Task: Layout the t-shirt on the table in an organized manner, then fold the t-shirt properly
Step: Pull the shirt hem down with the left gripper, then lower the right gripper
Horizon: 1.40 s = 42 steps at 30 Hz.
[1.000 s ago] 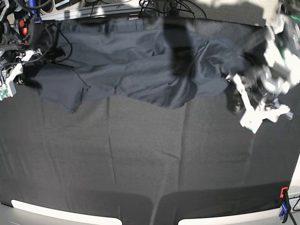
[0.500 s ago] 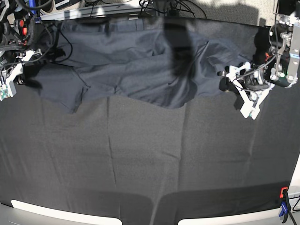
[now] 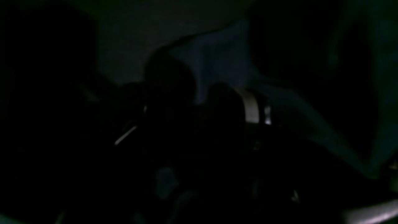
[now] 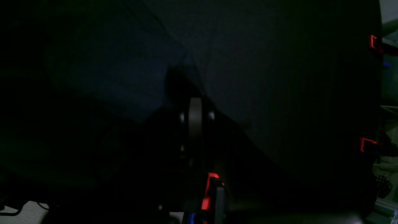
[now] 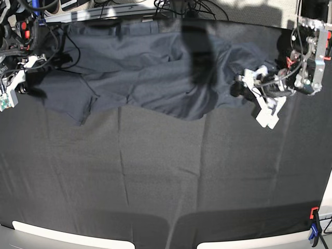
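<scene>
T-shirt (image 5: pixel 140 72), thin and limp, lies rumpled at the table's (image 5: pixel 166 176) 12 o'clock edge; best pinched at hem corners, left gripper (image 5: pixel 254 93) part open beside it, right gripper (image 5: pixel 10 88) closed, holding nothing visible.

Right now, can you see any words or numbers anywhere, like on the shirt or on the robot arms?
None can be read.
The t-shirt: no print or label shows.
The table: plain black cloth, no writing.
The left gripper and right gripper: white parts, no readable marks.
Both wrist views are too dark to show any text.
</scene>
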Available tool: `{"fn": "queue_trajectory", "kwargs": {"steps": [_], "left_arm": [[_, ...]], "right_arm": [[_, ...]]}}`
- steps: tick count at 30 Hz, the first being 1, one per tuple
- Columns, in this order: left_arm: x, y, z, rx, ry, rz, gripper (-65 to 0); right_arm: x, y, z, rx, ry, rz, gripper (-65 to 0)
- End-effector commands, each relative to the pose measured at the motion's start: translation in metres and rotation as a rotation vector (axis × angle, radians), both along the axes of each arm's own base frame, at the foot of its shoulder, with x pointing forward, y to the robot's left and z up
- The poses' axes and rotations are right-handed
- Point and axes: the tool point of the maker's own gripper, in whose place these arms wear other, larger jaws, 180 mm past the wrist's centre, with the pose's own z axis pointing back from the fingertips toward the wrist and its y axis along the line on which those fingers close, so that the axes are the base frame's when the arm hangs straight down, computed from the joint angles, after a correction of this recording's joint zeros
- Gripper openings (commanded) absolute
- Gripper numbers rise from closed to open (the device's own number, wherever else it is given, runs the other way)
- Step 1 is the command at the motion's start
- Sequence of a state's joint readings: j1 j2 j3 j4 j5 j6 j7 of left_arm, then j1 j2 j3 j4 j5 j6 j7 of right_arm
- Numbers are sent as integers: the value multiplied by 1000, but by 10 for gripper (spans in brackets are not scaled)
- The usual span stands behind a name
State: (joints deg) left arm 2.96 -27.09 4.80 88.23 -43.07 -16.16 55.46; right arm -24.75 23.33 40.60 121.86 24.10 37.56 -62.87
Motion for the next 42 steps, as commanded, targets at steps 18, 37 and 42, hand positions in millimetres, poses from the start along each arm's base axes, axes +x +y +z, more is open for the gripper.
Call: {"fn": "queue_trajectory", "kwargs": {"steps": [18,37,42], "left_arm": [[38,18,20,107,-168,-2,-650],[79,-7,160,208,-584,-132,-650],[77,-7,157,211,-573,-134,-650]], "right_arm": [[25,8,28,4,-146,67,-650],[77,14,87,60,-321,107,-650],[76,6,53,154,-246,61,-590]]}}
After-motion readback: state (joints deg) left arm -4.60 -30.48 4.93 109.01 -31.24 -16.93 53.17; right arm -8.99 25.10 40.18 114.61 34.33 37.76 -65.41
